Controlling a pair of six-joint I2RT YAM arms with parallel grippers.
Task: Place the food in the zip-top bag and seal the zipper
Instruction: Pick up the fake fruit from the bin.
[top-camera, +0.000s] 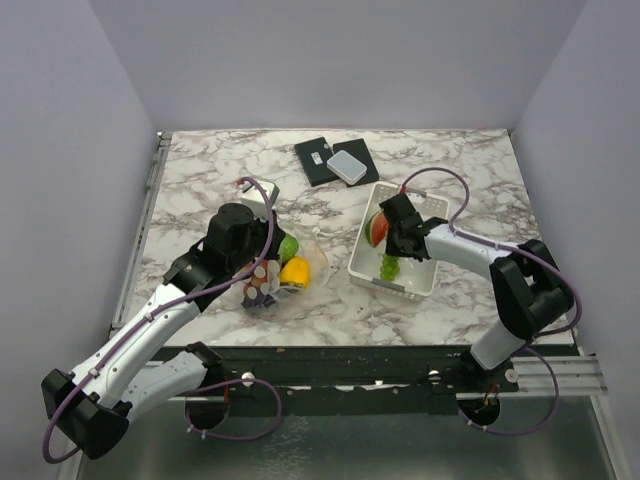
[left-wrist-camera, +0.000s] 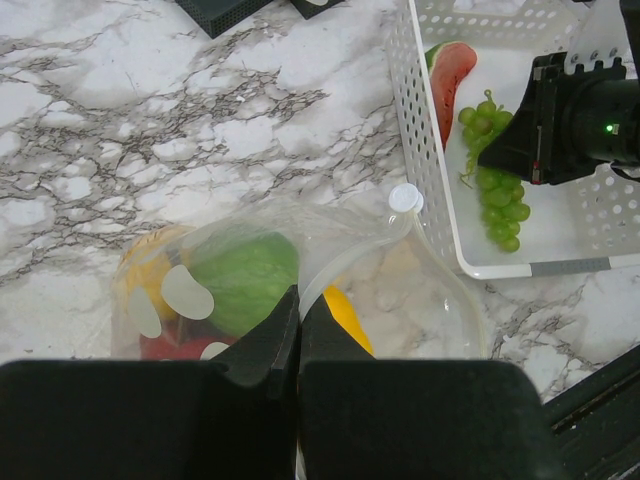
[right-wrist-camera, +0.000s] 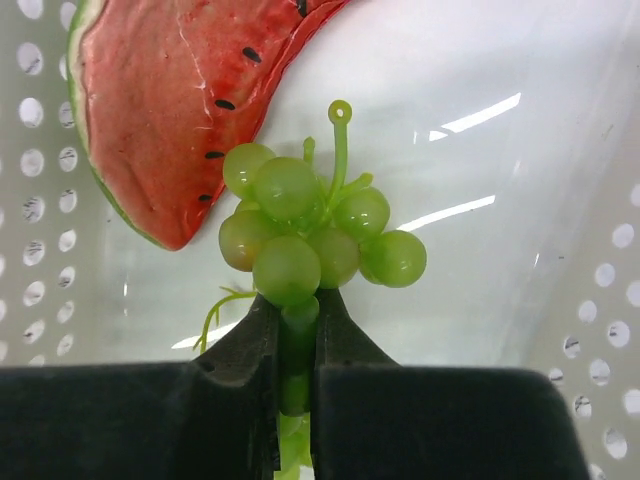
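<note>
While the left gripper (left-wrist-camera: 298, 312) stood with its fingers pressed together on the near edge of the zip-top bag (left-wrist-camera: 400, 290), the bag lay on the marble table (top-camera: 200, 180) just left of the white basket (left-wrist-camera: 425, 150), its mouth facing the basket. Through the dotted clear film a yellow bell pepper, a round green piece (left-wrist-camera: 245, 280) and something red (left-wrist-camera: 165, 345) showed inside. I could not tell what the red piece was. The zipper (left-wrist-camera: 360, 248) ran in a curve along the mouth edge, and the mouth stood open and unsealed. Over in the basket, the right gripper (right-wrist-camera: 297, 320) was closed on the middle of the green grapes (right-wrist-camera: 310, 235), its two dark fingers clamped on the middle berries and stalk while part of the bunch stuck out beyond the tips. The watermelon slice (right-wrist-camera: 190, 100) lay in the same basket just beside the grapes, nearly touching the bunch at its pointed end, on the side toward the bag. From the overhead camera, the right arm reached across the basket's right rim, and the left arm bent over the bag with its wrist above the fruit. At the far side of the table, close by the basket's far left corner, two black pads (top-camera: 320, 160) lay with a small grey box (top-camera: 348, 165) on them.
</note>
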